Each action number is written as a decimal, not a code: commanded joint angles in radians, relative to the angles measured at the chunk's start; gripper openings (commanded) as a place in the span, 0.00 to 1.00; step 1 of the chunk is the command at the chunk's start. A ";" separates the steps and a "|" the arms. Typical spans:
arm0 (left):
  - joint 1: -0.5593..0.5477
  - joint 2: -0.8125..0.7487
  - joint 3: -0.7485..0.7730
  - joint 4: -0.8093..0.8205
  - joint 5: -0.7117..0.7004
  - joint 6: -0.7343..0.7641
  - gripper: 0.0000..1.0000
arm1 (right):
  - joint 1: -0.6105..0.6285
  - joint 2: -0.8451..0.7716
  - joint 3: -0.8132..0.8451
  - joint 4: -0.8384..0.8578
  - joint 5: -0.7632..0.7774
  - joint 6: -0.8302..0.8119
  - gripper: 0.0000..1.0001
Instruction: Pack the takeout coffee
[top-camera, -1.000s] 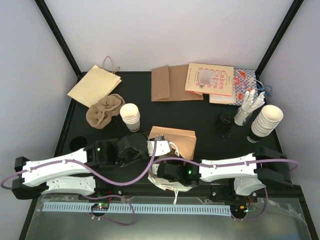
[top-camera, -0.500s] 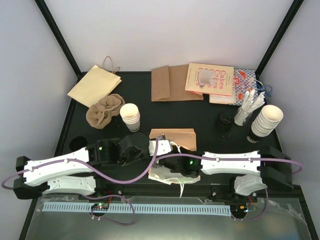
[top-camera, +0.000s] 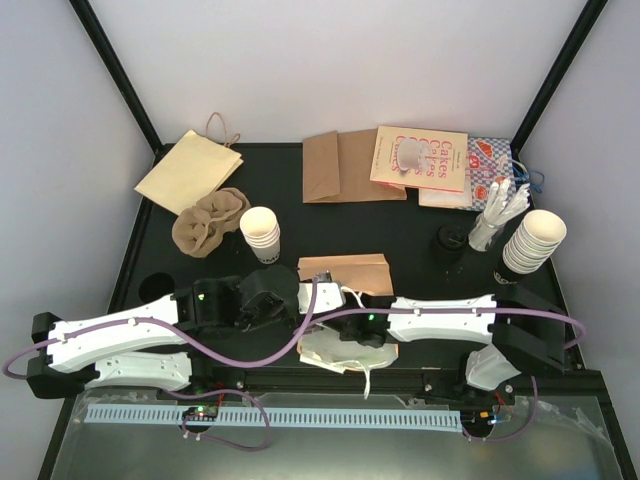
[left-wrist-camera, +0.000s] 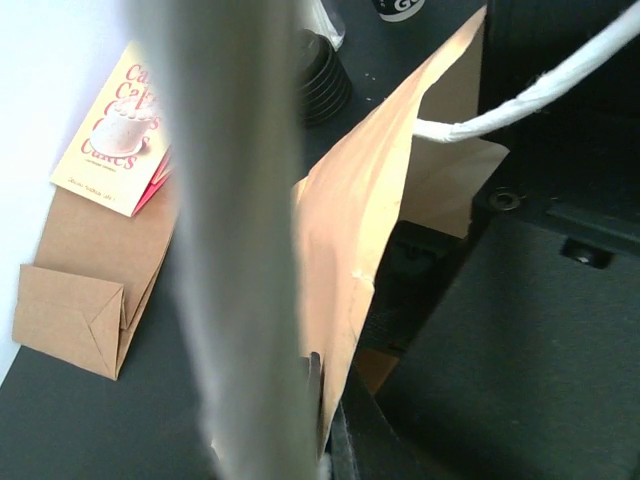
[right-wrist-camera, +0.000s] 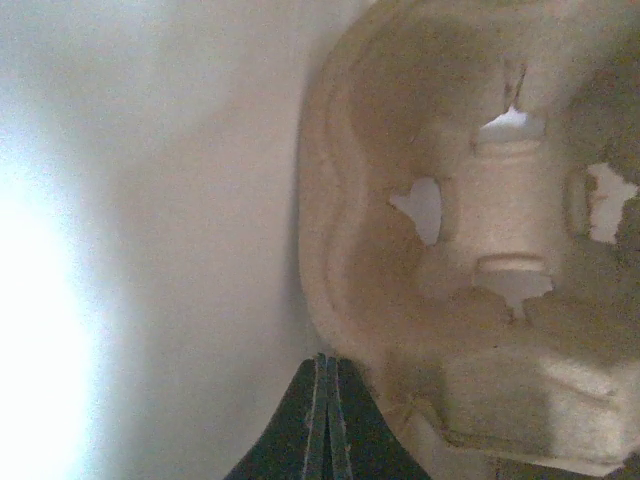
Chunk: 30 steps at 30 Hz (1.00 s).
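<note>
L gripper (top-camera: 303, 295) shut, pinching tan bag (top-camera: 350, 270) rim. R gripper (right-wrist-camera: 322, 400) shut, nothing seen btwn tips, nose close to pulp tray (right-wrist-camera: 480, 250). Takeout coffee: I can't find capped cup in any view. Black lids (top-camera: 447, 243) sit beyond bag, R arm's side, so I judge R nearer.

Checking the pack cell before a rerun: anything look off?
The bag stands upright at the table's near edge, its near end crumpled and a white handle hanging over the edge.
</note>
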 joint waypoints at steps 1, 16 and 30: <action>0.000 -0.001 0.045 0.008 0.055 -0.019 0.02 | -0.036 0.036 0.022 0.033 -0.017 -0.013 0.01; 0.024 0.039 0.073 0.008 -0.029 -0.063 0.01 | -0.025 -0.089 0.069 -0.104 -0.065 -0.023 0.01; 0.213 0.156 0.242 -0.090 0.132 -0.089 0.02 | -0.026 -0.251 0.233 -0.244 -0.120 -0.005 0.02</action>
